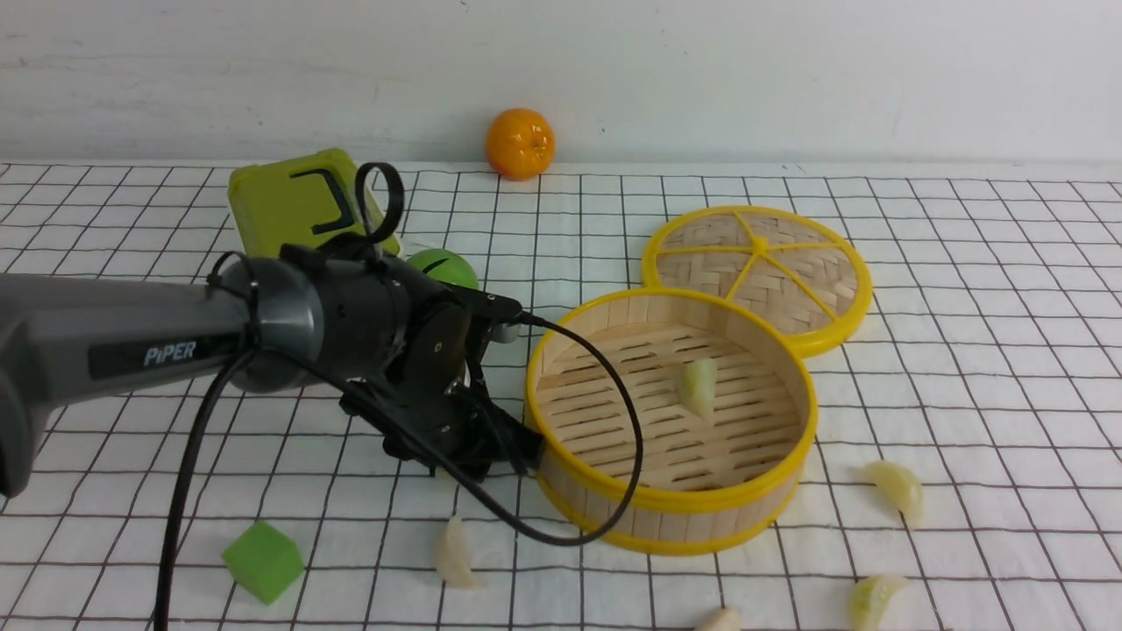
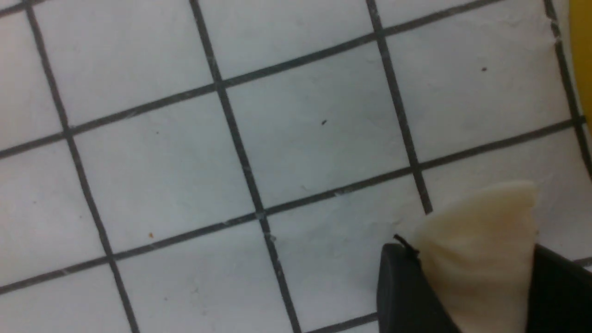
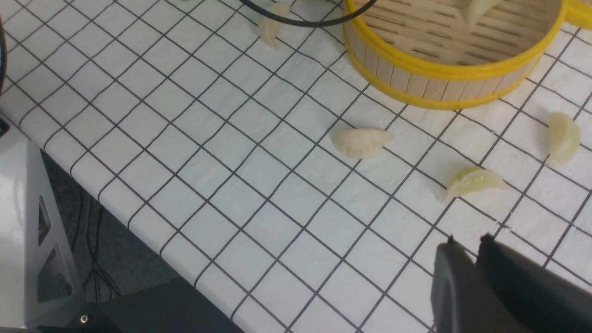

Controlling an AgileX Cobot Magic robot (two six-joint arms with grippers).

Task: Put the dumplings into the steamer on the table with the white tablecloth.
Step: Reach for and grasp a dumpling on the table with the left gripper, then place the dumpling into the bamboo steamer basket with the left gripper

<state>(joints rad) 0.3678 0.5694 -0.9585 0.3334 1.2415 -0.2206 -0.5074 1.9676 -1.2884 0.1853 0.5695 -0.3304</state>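
The bamboo steamer (image 1: 671,510) stands on the gridded white tablecloth (image 1: 964,368) with one pale green dumpling (image 1: 699,387) on its slats. My left gripper (image 1: 491,464) is low at the cloth just left of the steamer. In the left wrist view that gripper (image 2: 471,252) is shut on a creamy white dumpling (image 2: 481,222). Several more dumplings lie loose in front of the steamer, among them a white one (image 1: 456,552) and a green one (image 1: 872,600). My right gripper (image 3: 467,243) hovers shut and empty high over the table.
The woven lid (image 1: 758,272) lies flat by the steamer's far side. A green box (image 1: 302,206), a green ball (image 1: 443,267) and an orange (image 1: 521,143) sit at the back, a green cube (image 1: 262,559) at front left. The table's edge (image 3: 115,203) is close by.
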